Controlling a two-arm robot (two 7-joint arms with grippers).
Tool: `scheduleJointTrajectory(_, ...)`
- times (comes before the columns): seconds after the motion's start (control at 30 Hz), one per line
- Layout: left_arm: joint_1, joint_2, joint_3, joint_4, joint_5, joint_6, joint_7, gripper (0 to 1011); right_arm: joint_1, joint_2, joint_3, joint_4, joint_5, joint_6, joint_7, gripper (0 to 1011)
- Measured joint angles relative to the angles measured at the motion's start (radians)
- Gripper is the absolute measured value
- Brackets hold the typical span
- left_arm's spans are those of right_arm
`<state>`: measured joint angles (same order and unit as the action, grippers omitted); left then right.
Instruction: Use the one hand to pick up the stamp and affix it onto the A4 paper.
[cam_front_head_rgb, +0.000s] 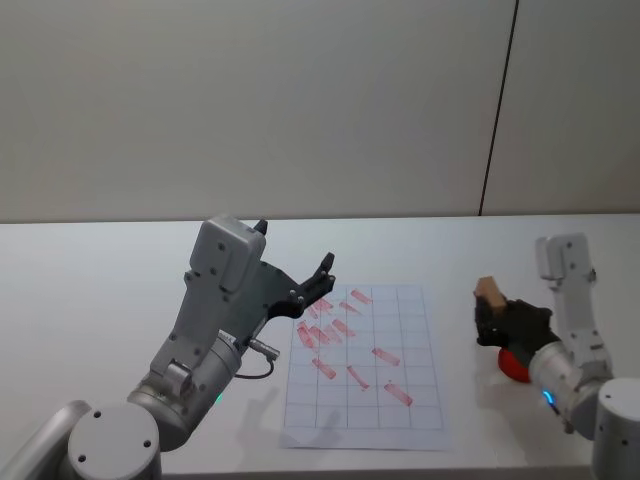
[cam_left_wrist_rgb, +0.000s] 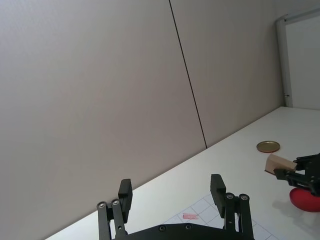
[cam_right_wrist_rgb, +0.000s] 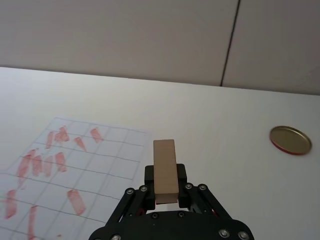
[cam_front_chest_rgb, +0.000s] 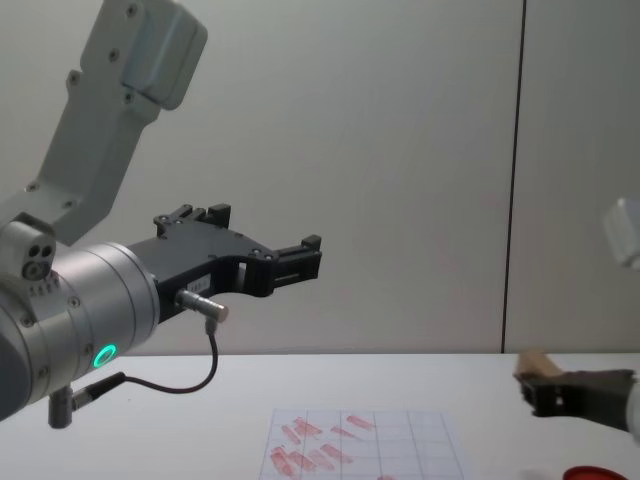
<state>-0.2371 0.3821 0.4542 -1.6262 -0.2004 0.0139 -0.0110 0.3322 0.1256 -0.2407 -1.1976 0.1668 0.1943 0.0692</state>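
Gripping the stamp (cam_right_wrist_rgb: 165, 167) by its lower end, the right gripper (cam_right_wrist_rgb: 165, 186) has both fingers closed snugly on the block. The block stands out beyond the fingertips, tilted forward and up. The wrist is raised clear of the table (cam_front_head_rgb: 100, 280), and the red ink pad (cam_front_head_rgb: 512, 368) lies below the gripper, a little back from the fingertips. The A4 paper (cam_front_head_rgb: 400, 390) lies flat to the left of those fingers, with a strip of bare tabletop between them and its right edge. A gold disc (cam_right_wrist_rgb: 290, 139) sits farther out, to the fingers' right and well apart. The left gripper (cam_left_wrist_rgb: 171, 189) hangs high over the sheet's left margin, fingers spread wide and holding nothing.
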Motion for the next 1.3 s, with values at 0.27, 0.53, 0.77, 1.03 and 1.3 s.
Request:
scheduleJointTrajectory(0.27, 0.0, 0.0, 0.0, 0.0, 0.0, 0.0, 0.0, 993, 0.003, -0.021, -0.036, -0.009, -0.021, 0.011, 0.077, 220)
scheduleJointTrajectory(0.53, 0.0, 0.0, 0.0, 0.0, 0.0, 0.0, 0.0, 993, 0.014, -0.05, -0.08, 0.015, -0.06, 0.048, 0.137, 221)
scheduleJointTrajectory(0.77, 0.0, 0.0, 0.0, 0.0, 0.0, 0.0, 0.0, 993, 0.031, -0.081, -0.12, 0.066, -0.107, 0.091, 0.158, 221)
scheduleJointTrajectory(1.03, 0.0, 0.0, 0.0, 0.0, 0.0, 0.0, 0.0, 993, 0.043, -0.099, -0.14, 0.106, -0.136, 0.119, 0.147, 221)
scheduleJointTrajectory(1.3, 0.0, 0.0, 0.0, 0.0, 0.0, 0.0, 0.0, 993, 0.051, -0.106, -0.143, 0.128, -0.147, 0.132, 0.126, 221)
